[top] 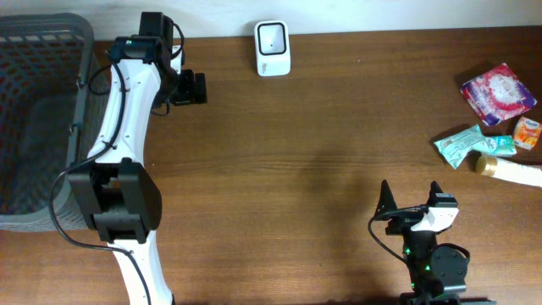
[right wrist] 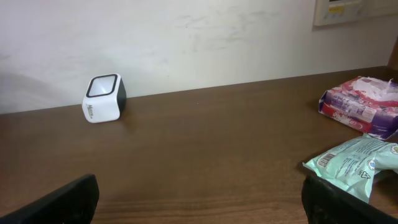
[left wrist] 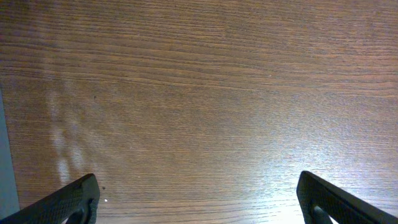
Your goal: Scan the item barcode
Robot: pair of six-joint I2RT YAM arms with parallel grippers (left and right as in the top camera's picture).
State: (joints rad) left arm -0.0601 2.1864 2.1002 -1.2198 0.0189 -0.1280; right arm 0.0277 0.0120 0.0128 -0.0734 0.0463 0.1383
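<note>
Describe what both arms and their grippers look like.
Left arm: white tapered links, black boxy joints, a black cable looping alongside. Left gripper: black, blocky. Right arm: black round housing with small green lights, white wrist piece, black cable. Right gripper: two black pointed fingers.

Brown wooden table (top: 322, 127) — white scanner (top: 273, 48) at far edge; pink pack (top: 498, 93), green packet (top: 460, 146), orange packet (top: 527, 133) at right end.
</note>
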